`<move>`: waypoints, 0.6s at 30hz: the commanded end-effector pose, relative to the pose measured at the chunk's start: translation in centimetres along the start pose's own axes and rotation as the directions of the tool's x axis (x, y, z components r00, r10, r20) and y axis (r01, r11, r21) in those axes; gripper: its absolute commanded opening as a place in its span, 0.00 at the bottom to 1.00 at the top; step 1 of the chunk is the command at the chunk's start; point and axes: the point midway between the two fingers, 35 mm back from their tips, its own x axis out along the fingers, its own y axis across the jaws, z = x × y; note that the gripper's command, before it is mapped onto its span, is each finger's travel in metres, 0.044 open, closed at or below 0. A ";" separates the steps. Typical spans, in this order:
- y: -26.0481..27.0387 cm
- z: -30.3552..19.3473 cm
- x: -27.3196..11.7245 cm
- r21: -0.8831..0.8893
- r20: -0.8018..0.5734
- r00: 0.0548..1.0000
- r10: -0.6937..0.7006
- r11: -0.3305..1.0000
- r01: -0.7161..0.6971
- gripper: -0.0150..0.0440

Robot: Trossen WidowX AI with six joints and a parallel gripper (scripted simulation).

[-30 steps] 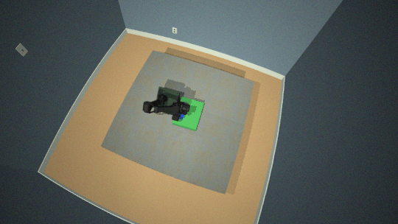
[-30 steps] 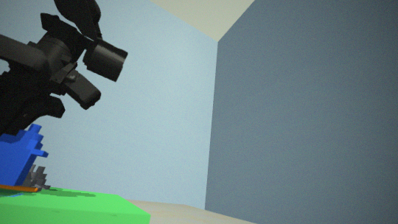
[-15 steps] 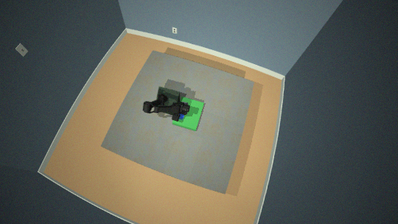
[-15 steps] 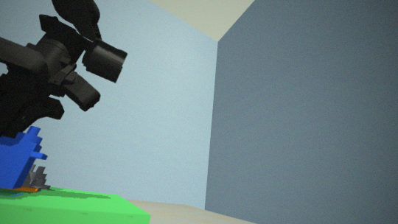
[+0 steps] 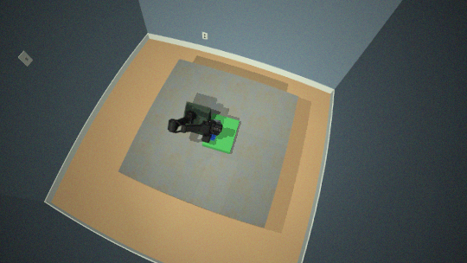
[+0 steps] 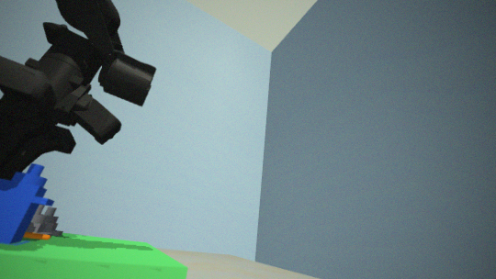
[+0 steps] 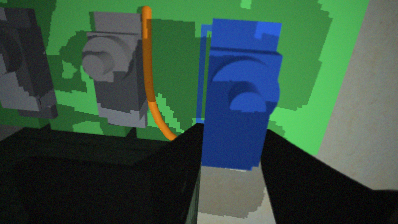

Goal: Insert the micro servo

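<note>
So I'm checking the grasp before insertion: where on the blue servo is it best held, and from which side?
Best on the two flat long sides of the blue servo body, coming from above its shaft end. The end effector is shut on it that way: fingers flank the body, and the round output boss faces the wrist camera, so the lower part stays free to enter the green deck.

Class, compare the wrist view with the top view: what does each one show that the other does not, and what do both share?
Only the wrist view shows two grey servos already set in the deck, an orange cable curving beside one, and the gripper shut on the blue servo.

Only the top view shows the whole arm, the tan floor and the walls.

Both show the green deck and the blue servo.
</note>
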 end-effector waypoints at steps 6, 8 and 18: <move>0.0 0.1 0.6 0.005 0.003 1.000 -0.002 1.000 0.002 0.25; 0.0 0.1 0.8 0.005 0.003 1.000 -0.002 1.000 0.002 0.25; -0.1 0.1 1.7 0.005 0.003 1.000 -0.003 1.000 0.003 0.25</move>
